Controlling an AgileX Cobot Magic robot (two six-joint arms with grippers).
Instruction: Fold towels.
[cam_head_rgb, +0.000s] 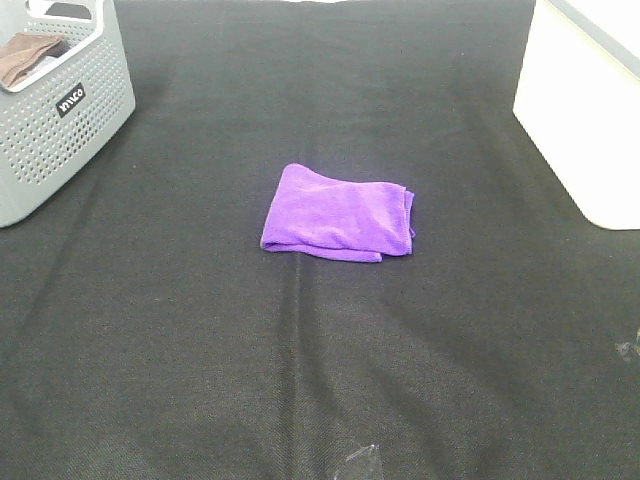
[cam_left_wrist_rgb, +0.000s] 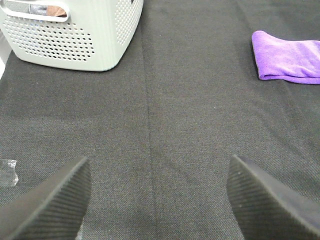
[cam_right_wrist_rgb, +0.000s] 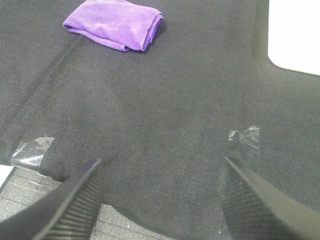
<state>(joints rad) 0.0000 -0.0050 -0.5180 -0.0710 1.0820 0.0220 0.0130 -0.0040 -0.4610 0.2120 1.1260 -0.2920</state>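
Observation:
One purple towel (cam_head_rgb: 338, 215) lies folded into a small rectangle at the middle of the black cloth-covered table. It also shows in the left wrist view as the towel (cam_left_wrist_rgb: 290, 61) and in the right wrist view as the towel (cam_right_wrist_rgb: 116, 23), far from both grippers. My left gripper (cam_left_wrist_rgb: 157, 195) is open above bare black cloth, nothing between its fingers. My right gripper (cam_right_wrist_rgb: 162, 192) is open too, hovering near the table's front edge with nothing held. Neither arm appears in the exterior high view.
A grey perforated basket (cam_head_rgb: 75, 110) holding a brownish cloth (cam_head_rgb: 25, 55) stands at the back left. A white bin (cam_head_rgb: 585, 110) sits at the back right. Bits of clear tape (cam_right_wrist_rgb: 32, 151) lie on the black cloth near the front edge.

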